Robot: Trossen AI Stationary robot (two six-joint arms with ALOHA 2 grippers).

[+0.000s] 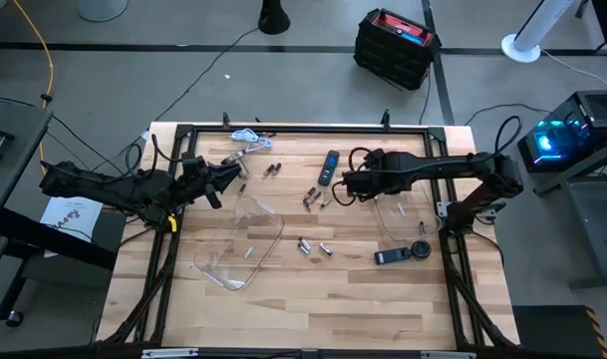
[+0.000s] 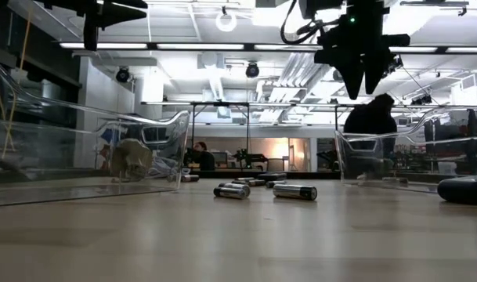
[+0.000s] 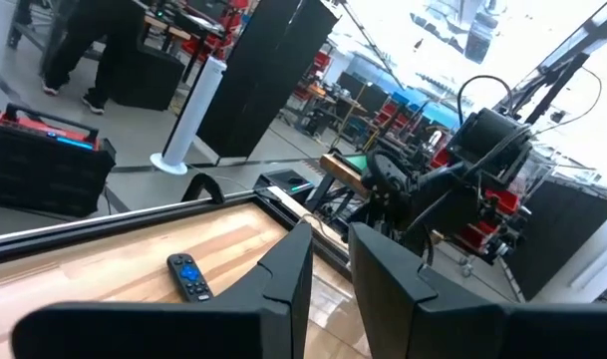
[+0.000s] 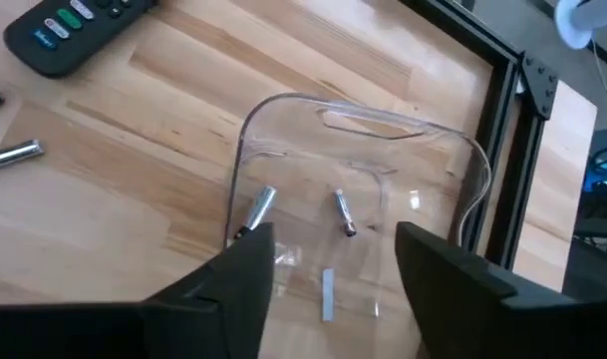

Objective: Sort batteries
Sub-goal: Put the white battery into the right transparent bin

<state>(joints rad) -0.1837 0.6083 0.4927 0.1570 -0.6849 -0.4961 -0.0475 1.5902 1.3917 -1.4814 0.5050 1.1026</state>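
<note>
Light wooden table (image 1: pixel 383 299), black-framed. Two clear plastic bins: larger one (image 1: pixel 241 239) left of centre, smaller one (image 1: pixel 403 219) on the right.

Right arm reaching in from the right; right gripper (image 4: pixel 333 249) poised above the right bin's left rim, jaws spread wide, nothing between them. Two small silvery batteries (image 4: pixel 344 213) already inside that bin, lying flat, directly beyond the open fingers (image 4: pixel 245 267).

Left gripper (image 3: pixel 328 264) raised over the far left of the table, jaws nearly together, only a thin gap, nothing seen held.

Black remote with blue button (image 1: pixel 328 166) far centre.

Loose batteries (image 1: pixel 314 197) scattered mid-table, just near-left of the right gripper; long axes mixed, mostly diagonal. Another cluster (image 1: pixel 313 246) nearer, between the bins. Right arm judged closer to both; next pick likely needs a short move left and a wrist turn across the battery's axis.
</note>
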